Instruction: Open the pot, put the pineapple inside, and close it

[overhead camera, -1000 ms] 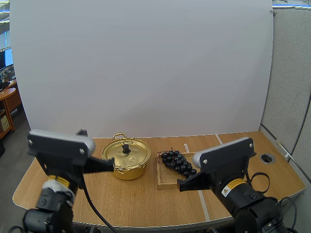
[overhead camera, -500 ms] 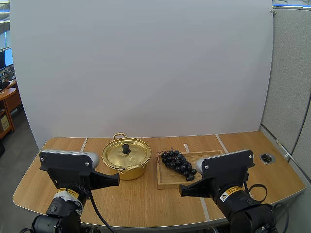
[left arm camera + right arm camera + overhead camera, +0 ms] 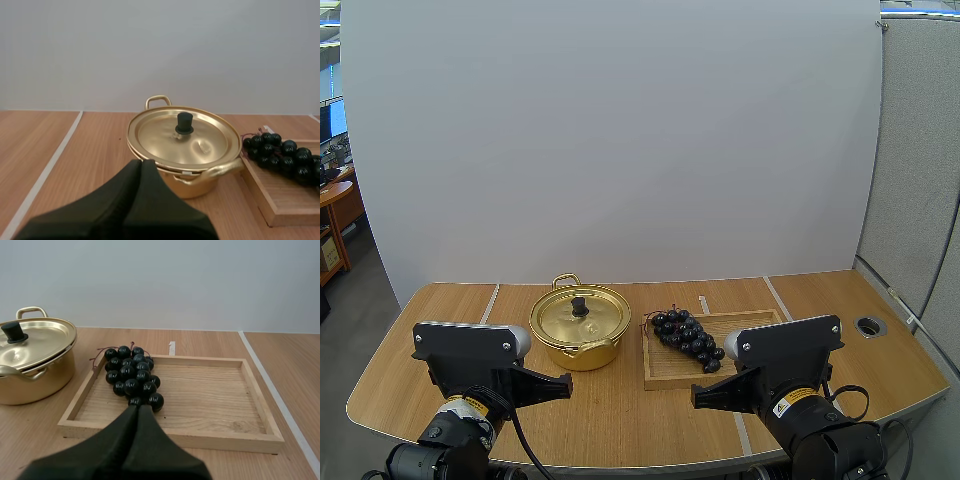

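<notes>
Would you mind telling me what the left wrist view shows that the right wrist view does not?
The left wrist view gives the left hand, shut and pointing at the gold pot, with the whole lid and both handles. The right wrist view gives the right hand, shut and pointing at the grapes, with the whole wooden tray. Both take in the pot with its lid on and the grapes lying on the tray.
</notes>
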